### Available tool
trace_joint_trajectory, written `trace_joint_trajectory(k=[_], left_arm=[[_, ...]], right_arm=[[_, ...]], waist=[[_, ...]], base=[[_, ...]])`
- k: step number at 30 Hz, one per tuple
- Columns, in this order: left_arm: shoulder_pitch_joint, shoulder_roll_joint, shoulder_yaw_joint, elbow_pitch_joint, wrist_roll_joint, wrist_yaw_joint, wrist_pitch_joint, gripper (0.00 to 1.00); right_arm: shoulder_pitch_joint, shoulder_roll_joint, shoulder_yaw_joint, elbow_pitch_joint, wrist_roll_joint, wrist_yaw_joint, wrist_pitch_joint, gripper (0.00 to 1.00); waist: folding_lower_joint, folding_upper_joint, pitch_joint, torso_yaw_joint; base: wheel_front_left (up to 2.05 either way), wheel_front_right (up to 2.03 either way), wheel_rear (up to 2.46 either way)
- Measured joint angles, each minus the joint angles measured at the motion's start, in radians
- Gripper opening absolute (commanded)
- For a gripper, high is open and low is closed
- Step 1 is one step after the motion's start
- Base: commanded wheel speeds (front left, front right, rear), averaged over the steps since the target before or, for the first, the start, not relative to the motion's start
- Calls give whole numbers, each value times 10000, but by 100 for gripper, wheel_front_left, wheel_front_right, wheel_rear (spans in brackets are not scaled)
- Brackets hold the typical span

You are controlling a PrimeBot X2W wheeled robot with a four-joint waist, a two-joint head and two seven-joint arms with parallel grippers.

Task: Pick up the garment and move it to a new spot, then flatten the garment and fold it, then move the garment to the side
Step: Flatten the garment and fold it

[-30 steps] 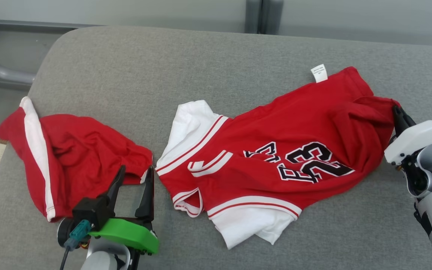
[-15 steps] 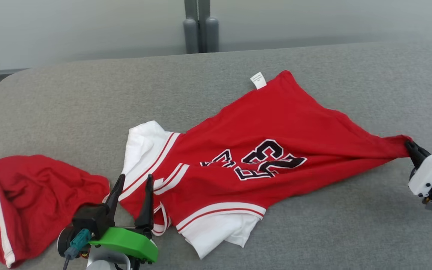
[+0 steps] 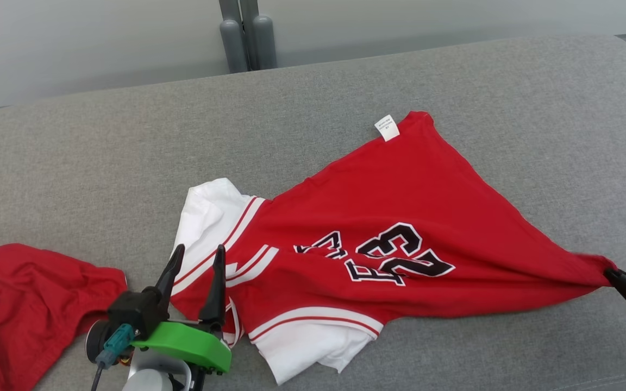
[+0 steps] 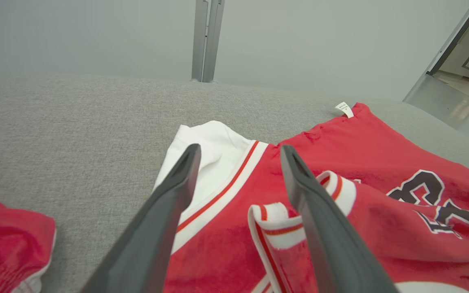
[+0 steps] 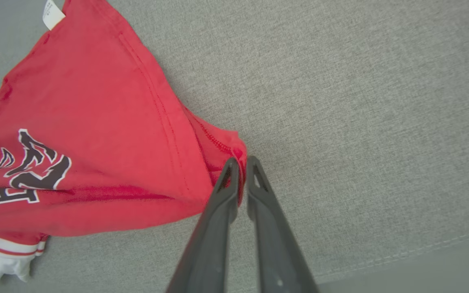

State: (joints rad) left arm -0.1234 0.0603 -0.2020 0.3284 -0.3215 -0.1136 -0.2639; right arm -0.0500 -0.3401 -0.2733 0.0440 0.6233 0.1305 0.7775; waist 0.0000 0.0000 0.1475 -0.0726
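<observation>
While the right gripper (image 5: 240, 162) pinches a red corner of the jersey (image 5: 96, 101) tight between its fingers, the cloth pulls taut away from it. The left gripper (image 3: 196, 260) hangs with jaws spread wide above the striped white sleeve end. The jersey lies across the grey sofa cushion (image 3: 101, 152), white tag (image 3: 387, 127) at its far edge, a second red garment (image 3: 19, 293) off left.

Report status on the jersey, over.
Right gripper shut on corner of jersey, cloth taut. Left gripper open, over the white-trimmed end. Spread on grey couch, not yet folded. Red shorts to the left, apart from it.
</observation>
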Motion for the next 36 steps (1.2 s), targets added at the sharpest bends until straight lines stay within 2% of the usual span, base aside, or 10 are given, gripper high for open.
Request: trace_joint_trajectory(k=[3,7,10,11,16,19,26,31,36], left_arm=[[-82,6,-33,73,0,-8,-2,100],[-81,36,-15,150,13,-17,0,100],[-48,42,-10,186,17,-19,-2,100],[-19,40,-23,182,17,-19,-2,100],[70,38,-71,165,21,-17,0,100],[45,44,-73,42,46,-8,-2,100],[-180,79,-86,-290,71,-4,-2,100],[-515,42,-255,-458,65,-19,0,100],[-755,-6,-301,-616,8,-50,-2,100]], right_arm=[[18,435,-439,-445,-562,0,-81,100],[-60,650,-884,-736,-1227,0,-817,100],[-310,970,-1235,-943,-1465,0,-1824,100],[-460,1080,-1292,-1028,-1590,0,-2502,100],[-995,1363,-656,-614,-1850,0,-4238,100],[-1558,1442,23,286,-2031,0,-5120,100],[-3540,1289,1210,2798,-2242,0,-6027,100],[-5041,784,1519,4798,-2364,0,-6009,100],[-6408,322,1710,6439,-2190,0,-5528,100]], waist=[[0,0,7,85],[0,0,-157,189],[0,0,-346,300],[0,0,-430,416],[0,0,-542,798],[0,0,-524,1106],[0,0,-167,1803],[0,0,306,2276],[0,0,898,2807]], base=[[0,0,0],[0,0,0],[0,0,0],[0,0,0],[0,0,0],[0,0,0],[0,0,0],[0,0,0],[0,0,0]])
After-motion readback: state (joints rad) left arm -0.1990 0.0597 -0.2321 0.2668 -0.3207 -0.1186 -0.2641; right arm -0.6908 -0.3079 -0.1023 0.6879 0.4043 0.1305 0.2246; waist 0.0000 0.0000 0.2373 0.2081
